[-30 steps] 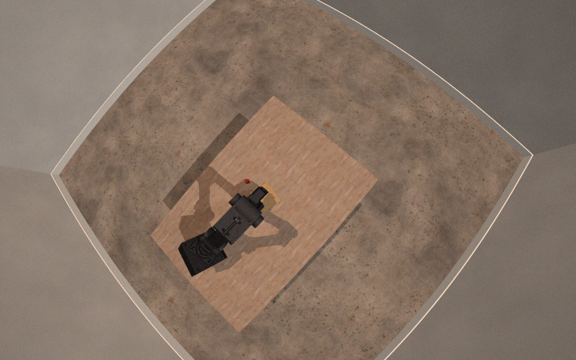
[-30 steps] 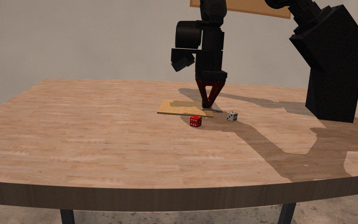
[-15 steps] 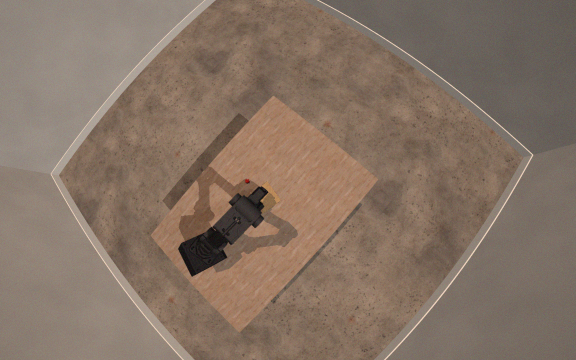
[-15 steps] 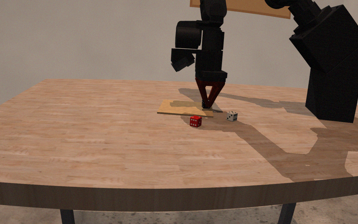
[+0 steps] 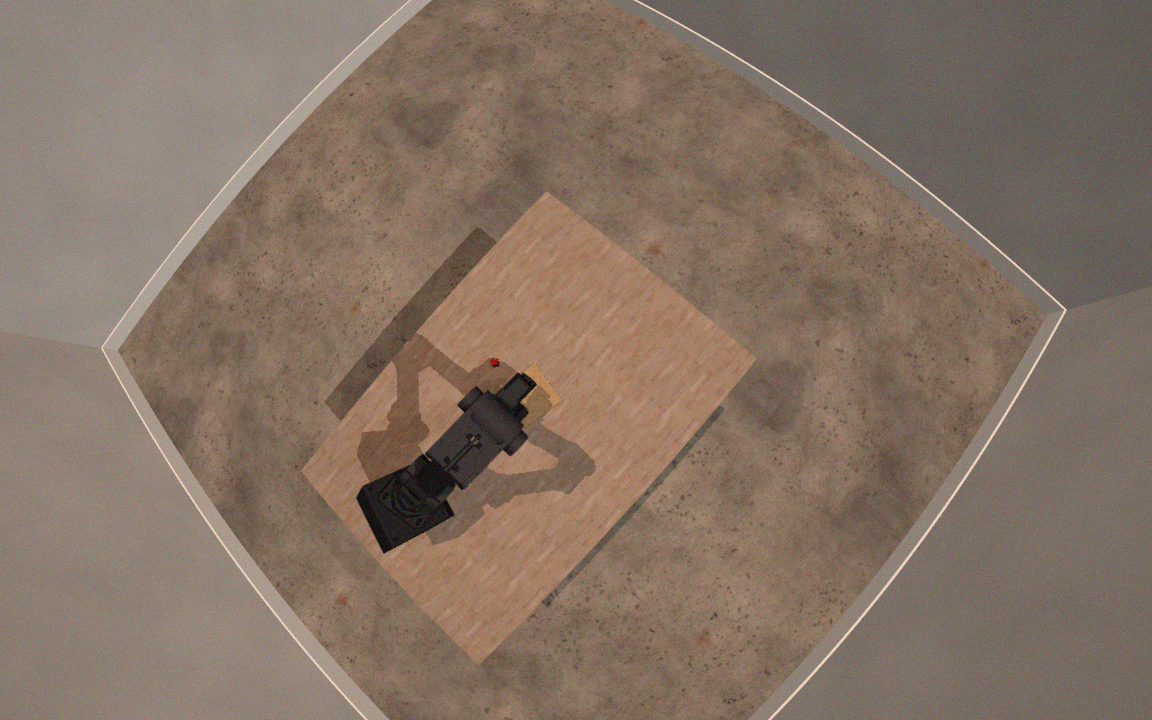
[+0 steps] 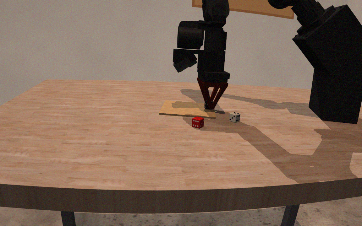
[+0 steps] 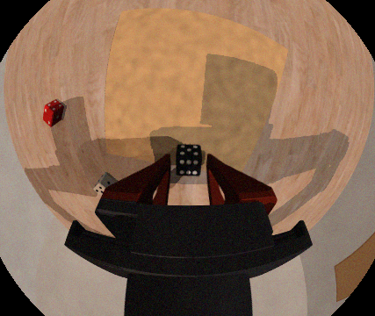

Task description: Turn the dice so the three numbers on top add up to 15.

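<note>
A black die (image 7: 189,160) with white pips rests on the tan mat (image 7: 193,82), near the mat's edge closest to the arm. My gripper (image 7: 188,160) stands straight down over it with one red finger on each side, slightly open and not pressing on it. It shows the same way in the side view (image 6: 209,106), with the fingertips down at the mat (image 6: 186,109). A red die (image 6: 197,122) and a white die (image 6: 234,117) lie on the bare table, off the mat, in front of its near edge. The red die (image 5: 493,361) also shows in the top view.
The arm's black base (image 6: 337,64) stands at the right back of the wooden table. The arm casts long shadows over the mat and the table. In the wrist view the red die (image 7: 53,112) and the white die (image 7: 102,184) lie to the left of the fingers.
</note>
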`<state>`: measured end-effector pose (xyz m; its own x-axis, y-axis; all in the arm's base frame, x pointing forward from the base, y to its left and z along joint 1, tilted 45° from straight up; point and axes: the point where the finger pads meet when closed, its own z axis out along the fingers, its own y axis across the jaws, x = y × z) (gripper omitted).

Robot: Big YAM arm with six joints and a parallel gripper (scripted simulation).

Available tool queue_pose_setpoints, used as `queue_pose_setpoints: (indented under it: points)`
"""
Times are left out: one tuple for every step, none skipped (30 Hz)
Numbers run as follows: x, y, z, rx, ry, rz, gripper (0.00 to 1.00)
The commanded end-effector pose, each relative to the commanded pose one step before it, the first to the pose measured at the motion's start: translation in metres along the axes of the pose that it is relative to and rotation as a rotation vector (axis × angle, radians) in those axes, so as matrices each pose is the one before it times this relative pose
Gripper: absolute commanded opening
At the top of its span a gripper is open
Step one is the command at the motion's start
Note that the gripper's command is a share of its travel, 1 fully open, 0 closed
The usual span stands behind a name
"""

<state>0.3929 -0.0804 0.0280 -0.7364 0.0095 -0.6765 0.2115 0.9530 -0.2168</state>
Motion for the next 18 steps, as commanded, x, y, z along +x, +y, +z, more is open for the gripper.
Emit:
queue_pose_setpoints:
  points:
    - [-0.00169,-0.00078,0.00387,0.00210,-0.00455,0.00278,0.34]
    - [0.00000,0.00000,0.00000,0.00000,0.00000,0.00000,0.34]
    - [0.00000,0.00000,0.00000,0.00000,0.00000,0.00000,0.34]
    - [0.00000,0.00000,0.00000,0.00000,0.00000,0.00000,0.34]
    - [0.00017,0.00005,-0.00005,-0.00010,0.00055,-0.00014,0.34]
    - [0.00114,0.00035,-0.00031,-0.00064,0.00359,-0.00095,0.34]
    - [0.00287,0.00088,-0.00080,-0.00159,0.00908,-0.00243,0.34]
    - [-0.00076,0.00043,-0.00449,-0.00167,-0.00185,0.00008,0.34]
    - [0.00000,0.00000,0.00000,0.00000,0.00000,0.00000,0.34]
    - [0.00000,0.00000,0.00000,0.00000,0.00000,0.00000,0.34]
    - [-0.00294,0.00090,-0.00538,-0.00199,-0.01298,0.00267,0.34]
    - [0.00252,0.00222,-0.00268,-0.00307,0.00316,-0.00074,0.34]
    - [-0.00027,-0.00005,-0.00260,0.00021,-0.00047,0.00014,0.34]
    - [-0.00034,-0.00007,-0.00316,0.00030,-0.00058,0.00017,0.34]
    - [-0.00040,-0.00003,-0.00369,0.00004,-0.00070,0.00021,0.34]
    - [-0.00047,-0.00004,-0.00418,0.00005,-0.00081,0.00025,0.34]
    - [-0.00054,-0.00004,-0.00460,0.00005,-0.00091,0.00028,0.34]
    - [-0.00060,-0.00004,-0.00495,0.00004,-0.00100,0.00032,0.34]
